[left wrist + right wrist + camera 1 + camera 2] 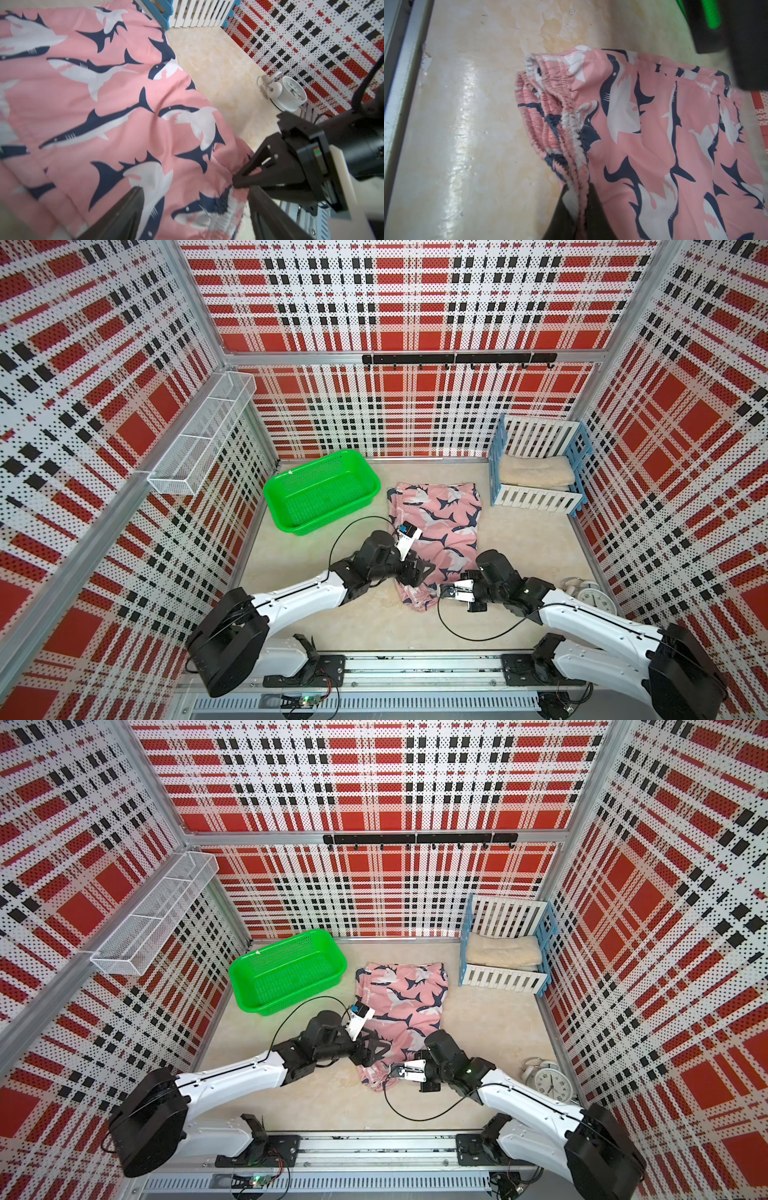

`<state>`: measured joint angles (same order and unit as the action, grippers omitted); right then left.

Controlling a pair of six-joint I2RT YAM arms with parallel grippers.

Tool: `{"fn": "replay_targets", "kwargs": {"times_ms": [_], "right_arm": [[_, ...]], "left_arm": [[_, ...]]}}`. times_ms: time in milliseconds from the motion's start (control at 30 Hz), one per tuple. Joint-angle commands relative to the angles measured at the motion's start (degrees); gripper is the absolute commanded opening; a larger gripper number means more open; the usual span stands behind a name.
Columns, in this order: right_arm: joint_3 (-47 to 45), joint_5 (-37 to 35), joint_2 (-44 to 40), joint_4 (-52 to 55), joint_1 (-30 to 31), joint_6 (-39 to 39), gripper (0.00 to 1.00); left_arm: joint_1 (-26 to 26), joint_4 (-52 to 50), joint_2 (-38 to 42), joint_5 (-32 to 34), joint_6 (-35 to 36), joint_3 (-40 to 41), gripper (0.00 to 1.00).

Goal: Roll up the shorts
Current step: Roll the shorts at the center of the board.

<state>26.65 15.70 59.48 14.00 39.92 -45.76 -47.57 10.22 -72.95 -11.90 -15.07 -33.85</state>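
The shorts [436,522] [405,1002], pink with navy-and-white sharks, lie flat in a long folded strip in the middle of the floor, elastic waistband at the near end. My left gripper [419,572] [195,207] hovers open just above the near part of the fabric [104,104], holding nothing. From the right, my right gripper [437,593] [580,199] is shut on the ruffled waistband [571,124] at the near right corner. Its tip [235,182] also shows in the left wrist view, pinching that edge.
A green basket [322,493] stands left of the shorts. A blue-and-white slatted crate [536,499] holding a folded beige towel [536,477] is at the back right. A white alarm clock [592,599] sits near the right wall. A wire shelf [203,435] hangs on the left wall.
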Motion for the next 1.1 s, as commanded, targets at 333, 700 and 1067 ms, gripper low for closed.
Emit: {"fn": "replay_targets", "kwargs": {"times_ms": [333,700,1067], "right_arm": [[1.4,1.3,-2.5,2.2,-2.4,0.7,0.0],[1.4,3.1,-4.1,1.4,-3.7,1.8,0.0],[0.8,2.9,-5.7,2.2,-3.9,2.8,0.0]], "left_arm": [[-16.1,29.1,14.4,22.7,42.9,24.3,0.99],[-19.9,45.7,-6.7,28.0,61.0,24.8,1.0],[-17.1,52.1,-17.9,21.3,60.6,21.3,0.86]]}}
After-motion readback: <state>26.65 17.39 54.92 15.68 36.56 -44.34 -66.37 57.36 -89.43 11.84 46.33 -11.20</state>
